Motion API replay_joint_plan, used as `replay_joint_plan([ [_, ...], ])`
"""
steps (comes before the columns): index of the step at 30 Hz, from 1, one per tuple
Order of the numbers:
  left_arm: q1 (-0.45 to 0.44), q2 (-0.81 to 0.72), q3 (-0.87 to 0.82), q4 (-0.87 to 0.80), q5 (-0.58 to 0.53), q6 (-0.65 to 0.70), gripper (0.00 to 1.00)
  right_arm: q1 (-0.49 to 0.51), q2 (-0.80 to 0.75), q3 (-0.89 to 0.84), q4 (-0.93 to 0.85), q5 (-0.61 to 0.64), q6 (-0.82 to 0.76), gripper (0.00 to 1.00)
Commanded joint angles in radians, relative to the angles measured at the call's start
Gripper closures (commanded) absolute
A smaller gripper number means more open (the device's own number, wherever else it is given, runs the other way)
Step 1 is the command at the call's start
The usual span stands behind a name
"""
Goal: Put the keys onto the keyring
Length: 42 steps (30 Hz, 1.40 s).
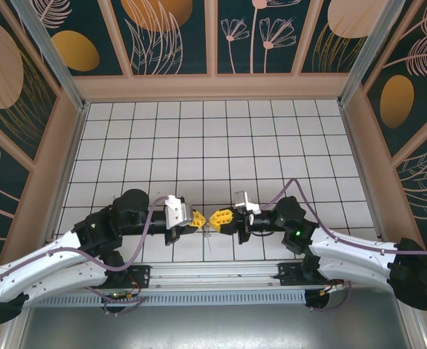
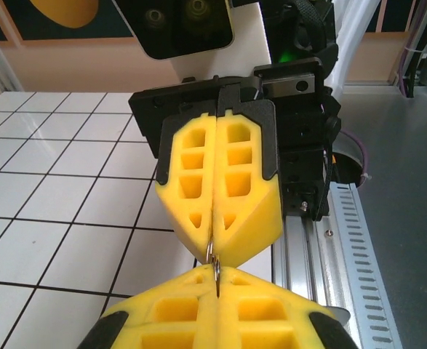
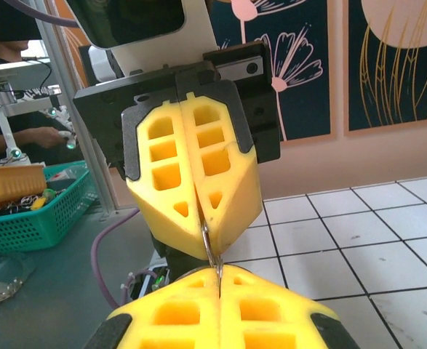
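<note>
Left wrist — left hand (image 2: 217,280), right hand (image 2: 212,247) pinch metal piece (image 2: 214,262).

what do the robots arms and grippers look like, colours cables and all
The left arm and right arm have white shells on the lower links and black joints further out. A purple cable runs along each. The left gripper and right gripper carry chunky yellow fingers with cut-out pockets, tapering to a point, on black mounts. A green light glows on the right arm.
</note>
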Motion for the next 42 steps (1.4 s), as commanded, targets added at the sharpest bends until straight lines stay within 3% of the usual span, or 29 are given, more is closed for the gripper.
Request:
replay_joint_plan([
  [1, -0.004, 0.019, 0.034, 0.027, 0.045, 0.039, 1.00, -0.007, -0.007, 0.069, -0.032, -0.060, 0.041, 1.00],
  [18, -0.004, 0.008, 0.064, -0.028, 0.056, 0.087, 1.00, -0.067, 0.037, 0.136, -0.072, -0.168, 0.165, 1.00],
  [42, -0.004, -0.044, 0.055, -0.042, 0.027, 0.095, 1.00, -0.104, 0.038, 0.176, -0.189, -0.167, 0.190, 1.00],
])
